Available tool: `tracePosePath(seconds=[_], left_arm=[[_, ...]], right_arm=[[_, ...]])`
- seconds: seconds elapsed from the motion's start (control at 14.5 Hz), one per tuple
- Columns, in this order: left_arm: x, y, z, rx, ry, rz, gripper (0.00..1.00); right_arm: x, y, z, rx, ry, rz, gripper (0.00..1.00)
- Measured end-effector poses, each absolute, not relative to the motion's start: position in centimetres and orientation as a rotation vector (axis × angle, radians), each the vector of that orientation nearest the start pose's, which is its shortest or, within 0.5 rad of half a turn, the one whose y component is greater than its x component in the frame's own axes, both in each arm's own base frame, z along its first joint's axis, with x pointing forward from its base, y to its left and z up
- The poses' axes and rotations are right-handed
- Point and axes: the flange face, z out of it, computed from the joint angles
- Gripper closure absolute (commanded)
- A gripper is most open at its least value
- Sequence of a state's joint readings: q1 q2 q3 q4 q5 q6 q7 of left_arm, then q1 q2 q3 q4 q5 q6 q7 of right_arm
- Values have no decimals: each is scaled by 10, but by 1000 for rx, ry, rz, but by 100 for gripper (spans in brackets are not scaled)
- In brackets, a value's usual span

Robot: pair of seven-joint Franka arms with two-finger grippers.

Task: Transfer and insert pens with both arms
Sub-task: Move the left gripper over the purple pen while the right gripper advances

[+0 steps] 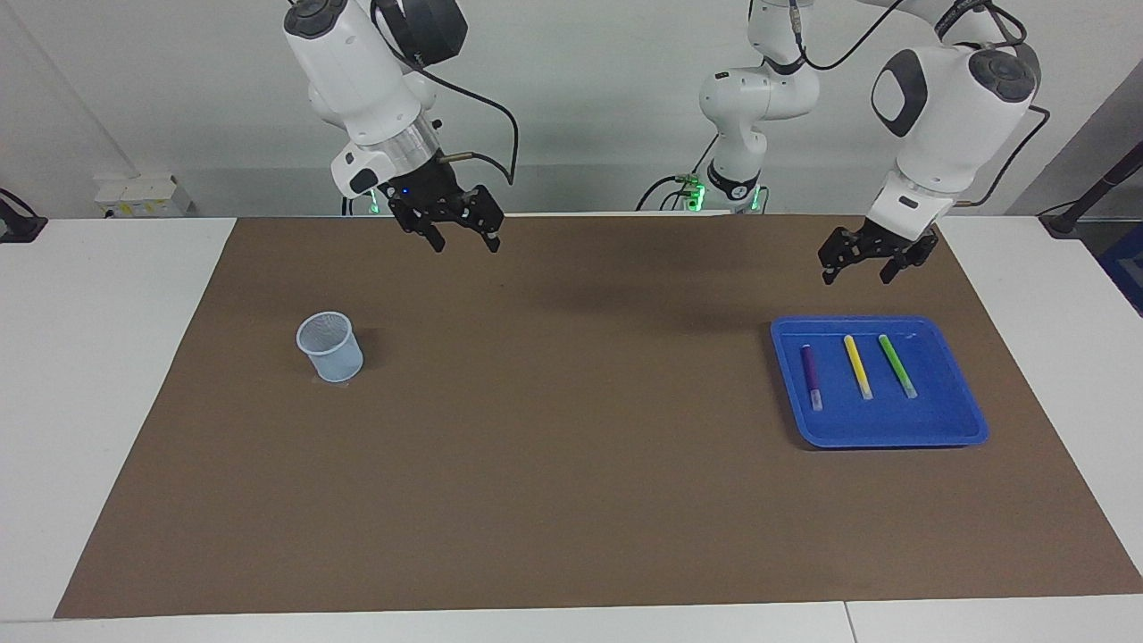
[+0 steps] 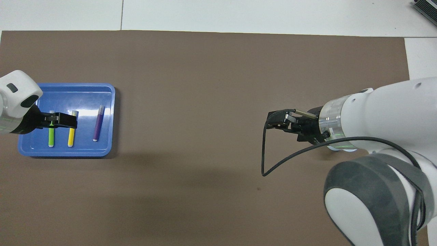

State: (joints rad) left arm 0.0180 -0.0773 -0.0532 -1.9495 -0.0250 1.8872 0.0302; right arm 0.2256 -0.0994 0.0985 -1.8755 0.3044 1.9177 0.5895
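Left tool (image 1: 855, 271), facing view: fingers spread wide, holding nothing, up in the air over the blue tray (image 1: 893, 433)
Right tool (image 1: 463, 241), facing view: also fully spread, empty, hanging over bare mat well out from the robots' edge, well apart from the cup
Pens, facing view: purple pen (image 1: 811, 377), yellow pen (image 1: 857, 366) and green pen (image 1: 896, 365) lie side by side flat in the tray, not touching each other, whitish ends pointing away from the robots
Cup (image 1: 330, 346), facing view: pale mesh, upright on the mat toward the right arm's end of the tabletop (image 1: 107, 375)
Left tool (image 2: 63, 120), overhead view: covers the upper parts of the green pen (image 2: 51, 136) and yellow pen (image 2: 71, 138); purple pen (image 2: 97, 123) clear of it
Right tool (image 2: 278, 121), overhead view: over open mat; its arm hides nearly all of the cup
Tray (image 2: 102, 150), overhead view: toward the left arm's end
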Motion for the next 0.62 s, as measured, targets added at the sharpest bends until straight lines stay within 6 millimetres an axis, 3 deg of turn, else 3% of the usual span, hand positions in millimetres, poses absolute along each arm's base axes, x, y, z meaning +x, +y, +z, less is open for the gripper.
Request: tracePosePath(seconds=[0.35, 0.62], left_arm=[[561, -21, 477, -3163, 102, -43, 0], [575, -21, 453, -3164, 115, -70, 1]], right_arm=[[506, 207, 556, -2749, 507, 29, 0], [497, 231, 553, -2751, 449, 13, 0]])
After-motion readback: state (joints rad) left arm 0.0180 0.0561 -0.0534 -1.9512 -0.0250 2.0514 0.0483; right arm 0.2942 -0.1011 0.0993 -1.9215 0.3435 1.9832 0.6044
